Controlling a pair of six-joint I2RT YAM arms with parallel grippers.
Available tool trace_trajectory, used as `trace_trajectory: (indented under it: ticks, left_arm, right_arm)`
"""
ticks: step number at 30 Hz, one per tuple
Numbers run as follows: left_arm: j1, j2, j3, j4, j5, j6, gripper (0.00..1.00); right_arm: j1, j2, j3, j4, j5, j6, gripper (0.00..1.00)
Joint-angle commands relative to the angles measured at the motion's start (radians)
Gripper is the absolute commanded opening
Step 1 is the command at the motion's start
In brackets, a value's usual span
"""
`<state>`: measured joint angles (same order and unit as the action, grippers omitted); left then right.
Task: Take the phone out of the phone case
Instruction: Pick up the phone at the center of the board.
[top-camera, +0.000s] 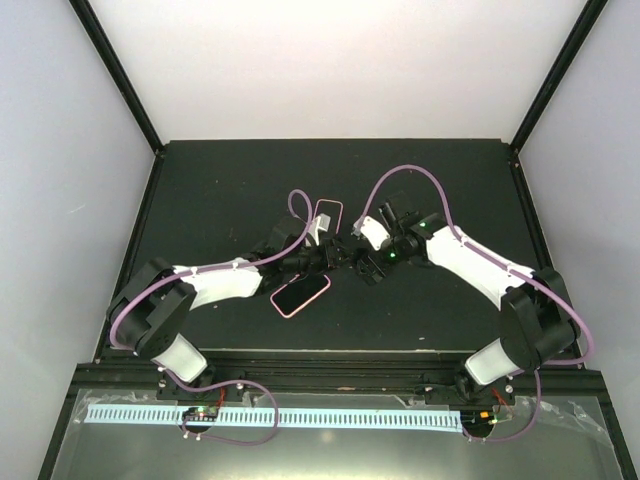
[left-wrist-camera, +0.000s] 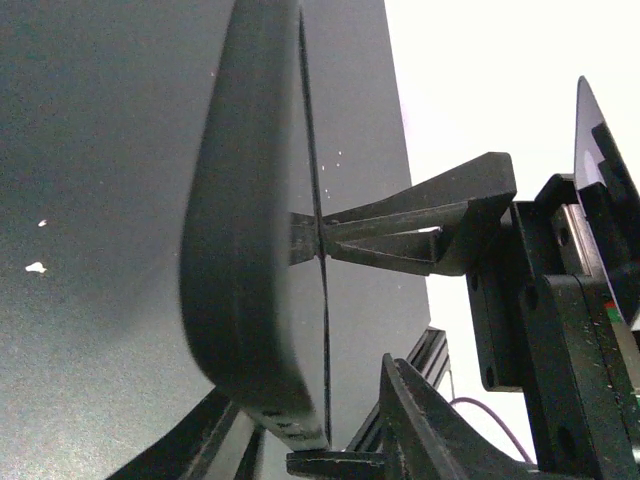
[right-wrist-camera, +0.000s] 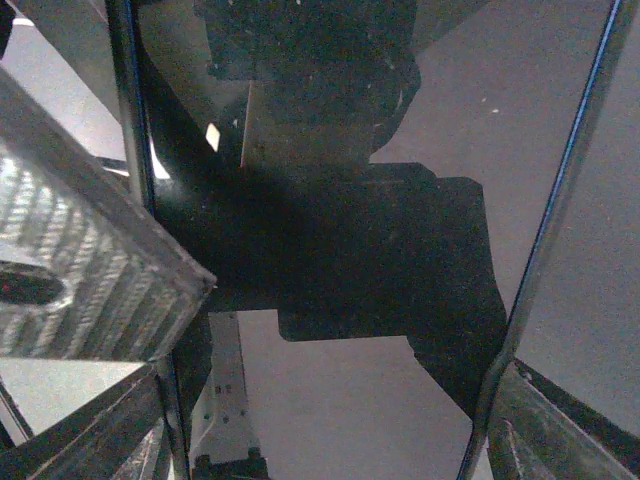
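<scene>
1. Standing half-closed, the left gripper (left-wrist-camera: 312, 352) has its fingers on either side of a dark cased phone (left-wrist-camera: 250, 250), which is edge-on at its tips. This is probably to steady it; a firm hold is unclear.
2. Opposite, the right gripper (right-wrist-camera: 330, 345) gapes wide, perhaps bracing the case; its grip is unclear.

Matte black table top (top-camera: 220, 190), white back wall (top-camera: 330, 60), pale left side panel (top-camera: 60, 200), pale right side panel (top-camera: 595, 200), 2 black corner posts (top-camera: 115, 70) rising from the rear corners, white perforated strip (top-camera: 330, 418) along the near edge, soft even lighting
</scene>
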<state>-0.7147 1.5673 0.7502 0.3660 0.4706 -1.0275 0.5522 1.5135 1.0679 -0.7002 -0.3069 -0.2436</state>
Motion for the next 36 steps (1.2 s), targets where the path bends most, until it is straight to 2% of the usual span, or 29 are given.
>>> trace_trajectory:
  ticks: [1, 14, 19, 21, 24, 27, 28, 32, 36]
  left_arm:
    - [-0.006, 0.019, 0.052, 0.067, -0.001, -0.008, 0.29]
    - [-0.005, 0.028, 0.093, 0.014, -0.065, 0.001, 0.27]
    - [-0.005, -0.007, 0.059, 0.025, -0.101, 0.024, 0.09]
    - [-0.006, -0.007, 0.06, 0.04, -0.086, 0.035, 0.06]
    - [-0.004, -0.02, 0.061, 0.069, -0.034, 0.054, 0.06]
    - [-0.002, -0.084, 0.063, 0.011, 0.002, 0.135, 0.05]
    - [0.001, -0.117, 0.068, -0.031, 0.014, 0.178, 0.05]
    - [0.02, -0.246, 0.115, -0.268, 0.118, 0.408, 0.02]
    - [0.033, -0.394, 0.139, -0.503, 0.139, 0.635, 0.02]
  right_arm:
    - [0.035, -0.034, -0.003, 0.057, -0.004, 0.006, 0.58]
    - [0.046, -0.053, -0.014, 0.067, 0.011, 0.01, 0.59]
    - [0.048, -0.058, -0.011, 0.065, -0.005, 0.01, 0.59]
    - [0.05, -0.061, -0.012, 0.071, -0.019, 0.005, 0.59]
    - [0.051, -0.053, -0.006, 0.081, -0.03, -0.003, 0.69]
    - [0.049, -0.056, 0.03, 0.031, -0.066, -0.011, 0.89]
    - [0.048, -0.069, 0.041, 0.01, -0.085, -0.018, 0.92]
    - [0.044, -0.159, 0.072, -0.056, -0.131, -0.054, 0.95]
    - [0.043, -0.225, 0.124, -0.19, -0.261, -0.12, 0.94]
